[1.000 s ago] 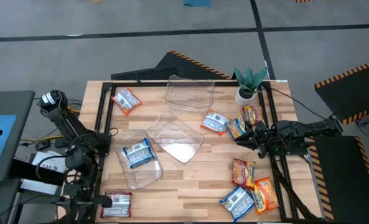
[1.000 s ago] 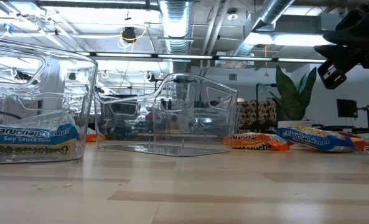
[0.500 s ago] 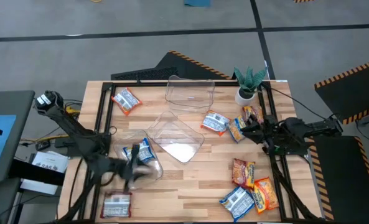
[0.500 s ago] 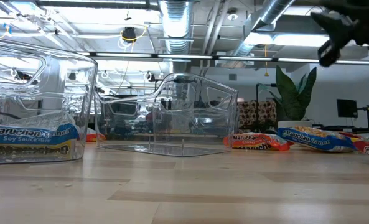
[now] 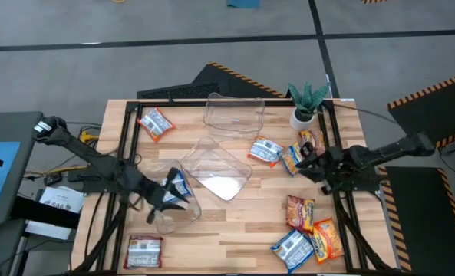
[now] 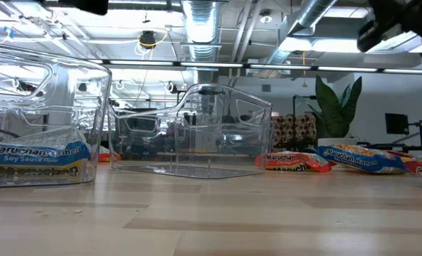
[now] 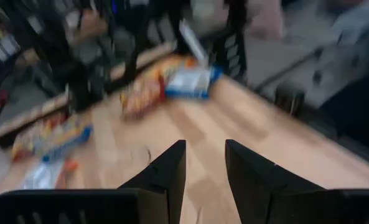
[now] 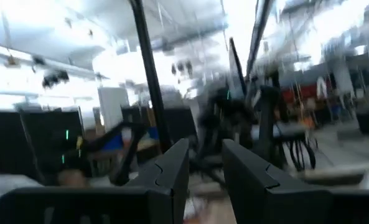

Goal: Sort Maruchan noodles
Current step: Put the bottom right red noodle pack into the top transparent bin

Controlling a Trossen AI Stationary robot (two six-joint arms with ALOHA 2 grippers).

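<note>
Maruchan packets lie flat on the table: red-and-white ones at the far left (image 5: 155,124) and near left edge (image 5: 144,251), a blue one (image 5: 266,150) and orange ones (image 5: 292,159) (image 5: 311,140) mid-right, and two orange (image 5: 300,212) (image 5: 327,239) and one blue (image 5: 292,248) near right. Another blue packet (image 5: 171,188) lies in the near-left clear bin (image 5: 173,218). My left gripper (image 5: 168,197) hovers open above that bin. My right gripper (image 5: 305,162) hangs open, raised above the mid-right orange packets, and shows high in the low view (image 6: 392,21).
Three clear bins stand on the table: the near-left one, a middle one (image 5: 215,170) and a far one (image 5: 235,113). A potted plant (image 5: 308,103) stands at the far right. A black frame (image 5: 127,146) runs along the table's edges. Bare wood lies between the bins and the near-right packets.
My left arm has swung from the table's near-left corner toward the middle and now reaches over the near-left bin. My right gripper has risen, as the low view shows. No packet has moved.
</note>
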